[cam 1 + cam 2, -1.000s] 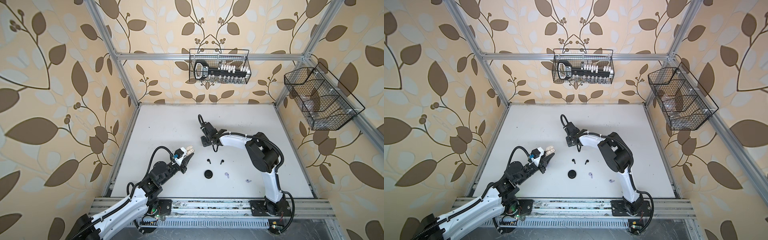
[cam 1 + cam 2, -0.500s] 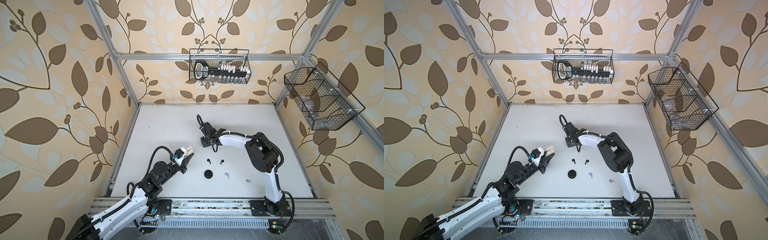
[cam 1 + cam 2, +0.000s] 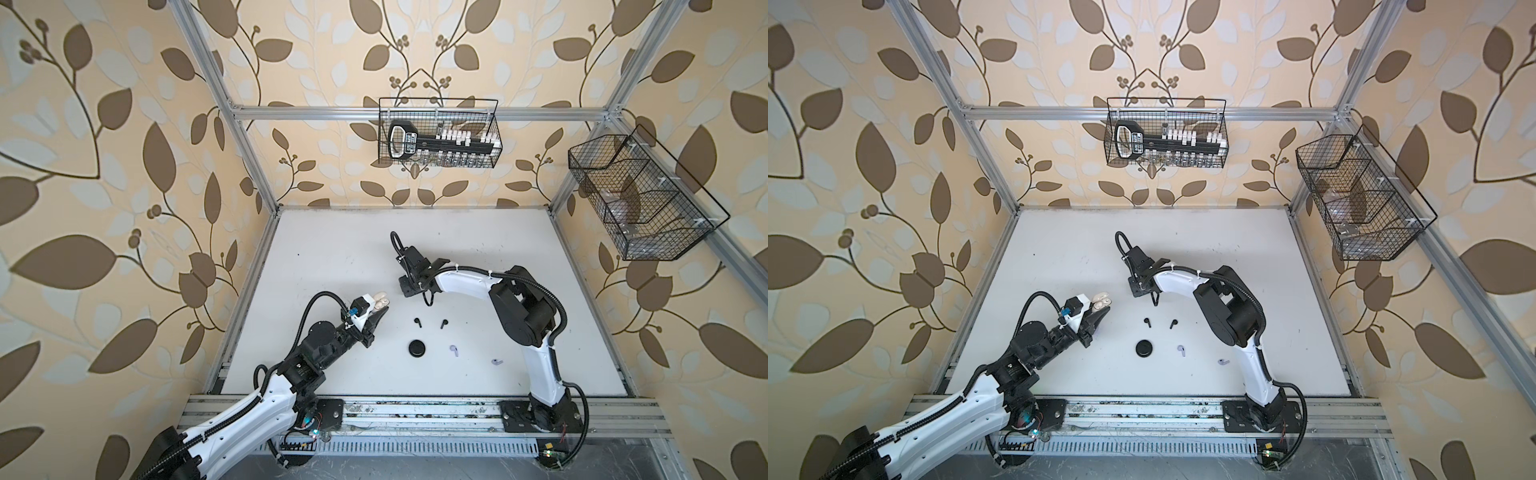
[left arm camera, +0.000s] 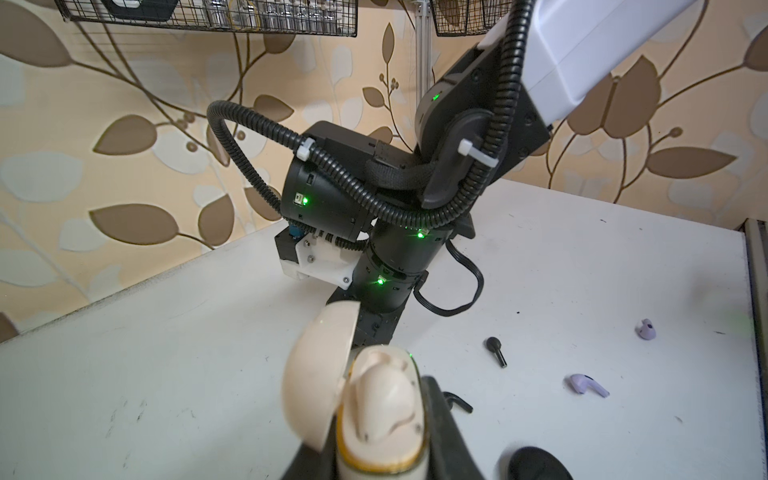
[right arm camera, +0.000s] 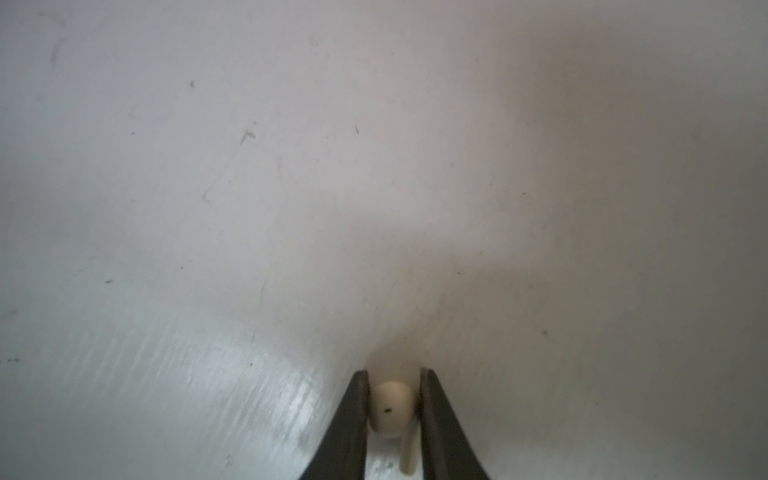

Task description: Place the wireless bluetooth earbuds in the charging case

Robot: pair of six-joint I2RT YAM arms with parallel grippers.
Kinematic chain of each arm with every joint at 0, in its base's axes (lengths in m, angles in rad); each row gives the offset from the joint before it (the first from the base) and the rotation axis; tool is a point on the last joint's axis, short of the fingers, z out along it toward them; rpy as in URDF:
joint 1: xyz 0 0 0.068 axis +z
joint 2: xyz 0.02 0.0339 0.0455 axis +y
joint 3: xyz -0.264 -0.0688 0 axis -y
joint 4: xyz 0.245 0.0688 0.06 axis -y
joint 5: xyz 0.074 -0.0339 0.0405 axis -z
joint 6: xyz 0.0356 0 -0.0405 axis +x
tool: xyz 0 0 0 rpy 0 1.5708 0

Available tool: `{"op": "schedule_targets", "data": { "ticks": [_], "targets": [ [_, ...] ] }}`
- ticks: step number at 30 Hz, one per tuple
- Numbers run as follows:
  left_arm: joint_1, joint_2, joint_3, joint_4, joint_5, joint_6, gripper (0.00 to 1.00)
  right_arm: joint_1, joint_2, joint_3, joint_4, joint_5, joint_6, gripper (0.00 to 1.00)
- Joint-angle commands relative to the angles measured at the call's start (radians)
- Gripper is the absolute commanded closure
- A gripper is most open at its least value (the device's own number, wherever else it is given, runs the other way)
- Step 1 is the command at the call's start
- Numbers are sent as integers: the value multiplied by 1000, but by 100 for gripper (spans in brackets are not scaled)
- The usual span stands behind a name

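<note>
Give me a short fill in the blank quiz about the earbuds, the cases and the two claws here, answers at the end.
1. The left claw grips the cream case, whose lid is ___.
2. Besides the white earbud between the fingers of the right claw, ___ earbuds lie loose on the table.
3. The round case lying on the table is coloured ___.
Answers: open, four, black.

Leaf-patterned walls (image 3: 104,208) surround a white table (image 3: 332,249).
</note>
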Motion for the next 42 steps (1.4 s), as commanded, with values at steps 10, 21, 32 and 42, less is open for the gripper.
{"op": "schedule_targets", "data": {
  "ticks": [10,21,32,42],
  "targets": [
    [0,-5,52,32,21,15,100,17,41,40,-80,37,3,69],
    [0,0,55,31,24,17,100,19,54,49,-104,44,-1,74],
    [0,2,58,31,27,17,100,17,43,32,-107,53,3,75],
    [0,10,60,32,32,17,100,17,43,14,-109,61,1,76]
  ]
}}
